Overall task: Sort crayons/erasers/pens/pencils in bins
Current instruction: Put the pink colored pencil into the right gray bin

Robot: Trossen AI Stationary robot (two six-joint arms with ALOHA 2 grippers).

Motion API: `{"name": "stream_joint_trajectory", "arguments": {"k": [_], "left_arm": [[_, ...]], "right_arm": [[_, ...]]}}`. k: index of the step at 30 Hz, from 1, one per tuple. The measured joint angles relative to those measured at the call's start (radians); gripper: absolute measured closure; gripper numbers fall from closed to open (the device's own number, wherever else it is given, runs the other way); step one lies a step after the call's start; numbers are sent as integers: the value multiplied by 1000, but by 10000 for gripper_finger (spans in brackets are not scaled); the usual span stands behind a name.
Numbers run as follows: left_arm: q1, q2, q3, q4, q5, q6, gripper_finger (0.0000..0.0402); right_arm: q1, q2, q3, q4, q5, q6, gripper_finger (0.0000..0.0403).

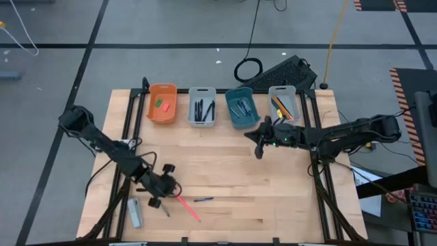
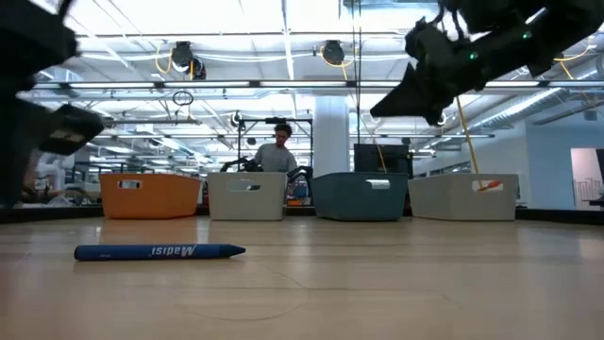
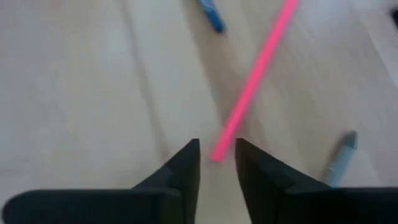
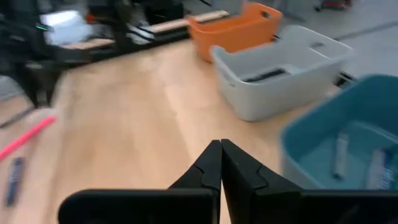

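You get one view straight down on the counter (image 1: pixel 225 184), one level across it; both share the orange bin (image 1: pixel 162 103)

free: wide bare table (image 1: pixel 273 198) centre and right | blocked: bin row (image 1: pixel 202 106) along far edge | clutter front-left: pink pencil (image 1: pixel 187 208), blue pen (image 1: pixel 203 199), grey marker (image 1: pixel 134 212) near left hand (image 1: pixel 166 193) | right hand (image 1: pixel 259 147) raised near teal bin (image 1: pixel 242 107)

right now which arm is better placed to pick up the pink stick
Left. The left pincer hangs open right over the end of the slim pink stick, while the right pincer is shut, up near the teal plastic bin.
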Motion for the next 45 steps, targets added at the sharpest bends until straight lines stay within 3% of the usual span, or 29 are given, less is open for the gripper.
{"name": "stream_joint_trajectory", "arguments": {"k": [4, 9, 21, 28, 33, 45], "left_arm": [[-52, 90, 0, 46, -42, -12, 277], [-67, 170, 12, 66, -104, -19, 277], [-83, 219, 14, 64, -88, -10, 389], [-84, 220, -17, 98, -104, -72, 384], [-84, 224, -27, 137, -146, -77, 395], [-74, 273, -30, 228, -241, -74, 397]], "right_arm": [[73, 0, 0, 45, 13, -8, 402], [144, 0, 0, 72, 80, -34, 402], [232, 0, 1, 97, 131, -23, 403], [283, 14, 2, 113, 135, 9, 403], [327, 126, 18, 159, 135, 37, 403], [424, 418, 200, 146, 112, 105, 394]]}}
